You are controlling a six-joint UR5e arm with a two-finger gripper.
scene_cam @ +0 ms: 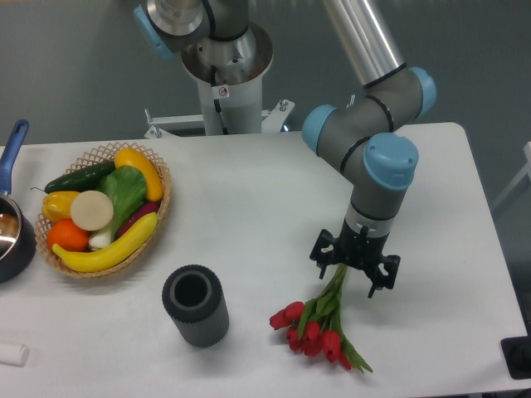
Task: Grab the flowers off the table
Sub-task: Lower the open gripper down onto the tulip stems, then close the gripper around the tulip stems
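The arm enters from 12 o'clock as a bare metal tube sloping down toward 5 o'clock. It ends in a cluster of grey joints with light-blue caps. From the lowest joint the wrist points straight down, grey above and black below. The gripper [354,267] sits at 5 o'clock from frame centre, low over the surface. Its black fingers [322,249] are spread apart, one toward 9 o'clock and one toward 3 o'clock. The jaws stand apart with a visible gap. Contact with anything below cannot be confirmed.
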